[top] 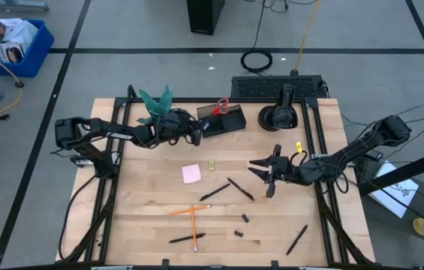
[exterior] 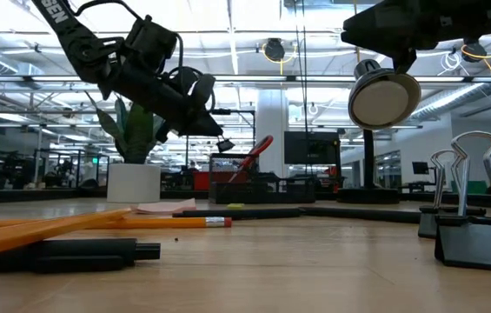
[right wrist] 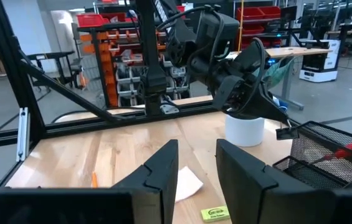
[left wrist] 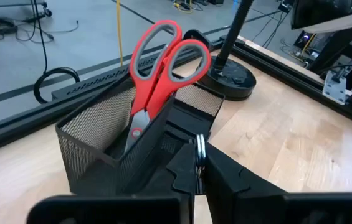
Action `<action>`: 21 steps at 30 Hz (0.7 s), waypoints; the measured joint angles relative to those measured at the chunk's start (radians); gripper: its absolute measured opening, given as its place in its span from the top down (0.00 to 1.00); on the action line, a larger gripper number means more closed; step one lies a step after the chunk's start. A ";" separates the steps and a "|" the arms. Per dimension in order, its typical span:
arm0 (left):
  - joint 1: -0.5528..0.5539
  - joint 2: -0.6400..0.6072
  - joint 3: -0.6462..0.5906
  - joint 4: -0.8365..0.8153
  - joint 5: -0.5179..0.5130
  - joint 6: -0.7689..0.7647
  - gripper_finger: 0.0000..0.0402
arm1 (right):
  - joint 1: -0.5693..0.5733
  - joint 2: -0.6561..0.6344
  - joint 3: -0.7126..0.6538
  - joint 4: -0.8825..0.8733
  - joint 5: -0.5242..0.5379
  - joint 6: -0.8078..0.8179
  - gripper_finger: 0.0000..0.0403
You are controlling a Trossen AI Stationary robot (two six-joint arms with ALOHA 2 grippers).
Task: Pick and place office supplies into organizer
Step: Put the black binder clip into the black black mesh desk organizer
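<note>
The organizer (top: 223, 122) is a dark mesh box at the table's far middle, with red-handled scissors (left wrist: 157, 68) standing blades down in its back compartment. My left gripper (top: 196, 135) hovers just left of the organizer, shut on a small black clip (left wrist: 199, 152) with silver wire handles. Over the table's right middle my right gripper (top: 266, 174) is open with nothing between its fingers. Loose on the wood lie a pink sticky-note pad (top: 191, 174), a tiny yellow piece (top: 212, 163), black pens (top: 240, 189), orange pencils (top: 189, 211) and little black clips (top: 245, 218). My left gripper pinches the clip between its two fingertips, with the silver wire handles (left wrist: 199, 144) sticking up out of the gap. The fingers come from the table's left, slanting slightly down. The clip (right wrist: 286, 132) is lifted clear of the table, just short of the organizer's rim (right wrist: 325, 132).
A teal plant in a white pot (top: 157, 105) stands just behind my left gripper. A black round domed object (top: 279, 116) sits right of the organizer. More pens lie near the front edge (top: 296, 240) (top: 187, 238). A black frame rail runs around the table (top: 320, 150).
</note>
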 joint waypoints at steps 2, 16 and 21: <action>0.000 0.000 0.007 -0.003 -0.002 0.002 0.95 | 0.000 0.000 0.000 0.000 0.000 -0.001 0.75; -0.006 0.054 0.067 -0.052 -0.047 0.021 0.98 | 0.000 0.000 0.000 0.001 0.000 -0.020 0.75; -0.009 0.149 0.134 -0.066 -0.045 0.020 0.96 | -0.001 0.000 -0.001 0.013 -0.001 -0.020 0.75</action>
